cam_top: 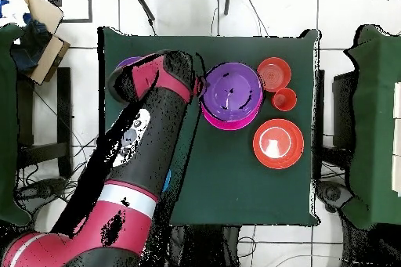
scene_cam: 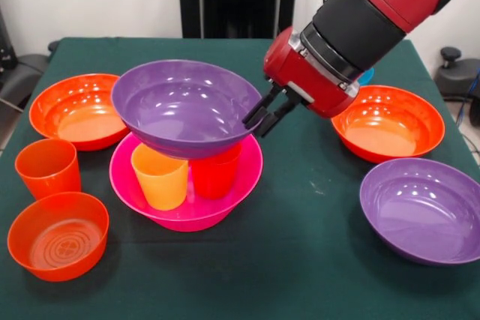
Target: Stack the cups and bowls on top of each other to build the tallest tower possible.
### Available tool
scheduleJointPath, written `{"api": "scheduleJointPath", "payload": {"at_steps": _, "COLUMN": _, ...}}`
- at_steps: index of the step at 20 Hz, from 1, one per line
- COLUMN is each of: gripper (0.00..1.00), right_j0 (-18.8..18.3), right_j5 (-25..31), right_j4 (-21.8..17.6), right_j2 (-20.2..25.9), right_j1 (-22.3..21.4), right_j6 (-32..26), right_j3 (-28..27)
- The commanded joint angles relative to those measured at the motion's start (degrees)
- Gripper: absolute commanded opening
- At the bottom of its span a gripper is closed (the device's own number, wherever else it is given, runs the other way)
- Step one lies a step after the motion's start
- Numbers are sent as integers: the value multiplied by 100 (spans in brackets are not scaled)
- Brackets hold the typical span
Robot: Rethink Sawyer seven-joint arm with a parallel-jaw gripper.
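The big pink bowl (scene_cam: 187, 211) sits mid-table (cam_top: 223, 121). A yellow cup (scene_cam: 160, 177) and a red cup (scene_cam: 215, 175) stand upright inside it. A purple bowl (scene_cam: 180, 106) is held in the air above these cups, slightly tilted (cam_top: 232, 92). My gripper (scene_cam: 255, 124) is at this bowl's right rim, its fingers close together on the rim (cam_top: 200, 85). An orange cup (scene_cam: 47, 166) stands alone at the left. A small orange bowl (scene_cam: 58, 236) sits in front of it.
A wide orange bowl (scene_cam: 75, 110) sits at the back left and another (scene_cam: 388, 121) at the right. A second purple bowl (scene_cam: 422, 207) is at the front right. A small blue bowl (scene_cam: 366, 76) peeks out behind the arm.
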Motion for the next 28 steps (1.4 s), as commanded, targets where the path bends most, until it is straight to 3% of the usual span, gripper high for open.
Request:
{"api": "scheduleJointPath", "payload": {"at_steps": 1, "gripper": 0, "right_j0": -117, "right_j5": -431, "right_j4": 131, "right_j2": 464, "right_j1": 119, "right_j6": 1066, "right_j3": 384}}
{"api": "scheduleJointPath", "payload": {"at_steps": 8, "gripper": 0, "right_j0": -206, "right_j5": -895, "right_j4": 133, "right_j2": 547, "right_j1": 249, "right_j6": 1035, "right_j3": 373}}
{"api": "scheduleJointPath", "payload": {"at_steps": 12, "gripper": 0, "right_j0": -355, "right_j5": -1003, "right_j4": 271, "right_j2": 817, "right_j1": 175, "right_j6": 771, "right_j3": 526}}
{"api": "scheduleJointPath", "payload": {"at_steps": 18, "gripper": 0, "right_j0": -367, "right_j5": -956, "right_j4": 333, "right_j2": 846, "right_j1": 150, "right_j6": 596, "right_j3": 643}}
{"api": "scheduleJointPath", "payload": {"at_steps": 28, "gripper": 0, "right_j0": -812, "right_j5": -924, "right_j4": 399, "right_j2": 1579, "right_j1": -169, "right_j6": -202, "right_j3": 1182}}
